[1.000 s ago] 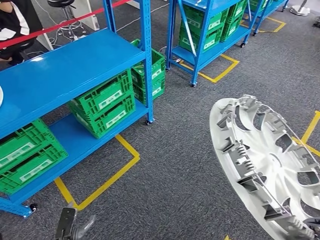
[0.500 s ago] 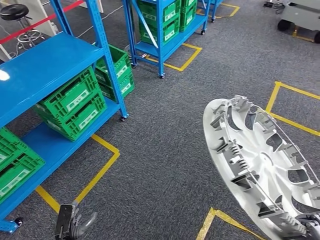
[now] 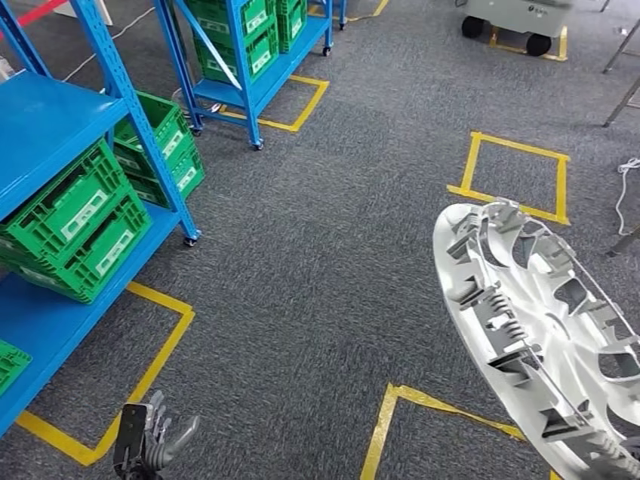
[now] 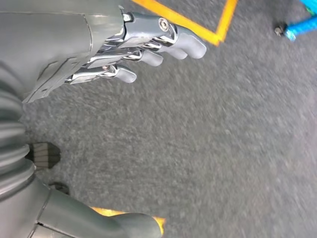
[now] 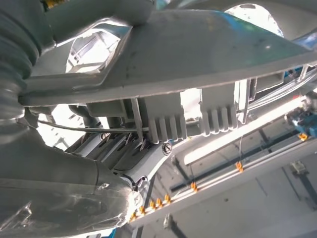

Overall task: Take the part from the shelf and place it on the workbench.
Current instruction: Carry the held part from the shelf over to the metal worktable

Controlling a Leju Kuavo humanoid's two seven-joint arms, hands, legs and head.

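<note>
The part is a large silver wheel cover point(image 3: 528, 330), ribbed underside facing me, tilted over the grey carpet at the lower right of the head view. My right hand point(image 5: 93, 163) grips its rim; the wheel cover point(image 5: 194, 54) fills the space just beyond the fingers point(image 5: 112, 144). My left hand point(image 3: 147, 445) hangs low at the bottom left, holding nothing. In the left wrist view the left hand point(image 4: 75, 49) has its fingers point(image 4: 179, 42) stretched out and apart from the thumb above the carpet. The blue shelf point(image 3: 45, 120) stands at the far left.
Green crates point(image 3: 75, 220) sit on the blue shelf's lower level. A second blue rack point(image 3: 249, 60) with more crates stands behind it. Yellow tape squares point(image 3: 513, 180) mark the carpet. A wheeled white cart point(image 3: 513, 20) is at the top and a cable point(image 3: 626, 190) at the right.
The whole view has swung to the right, so the shelves slid left and new floor markings came in. The wheel cover stays in my right hand; the left hand still hangs free.
</note>
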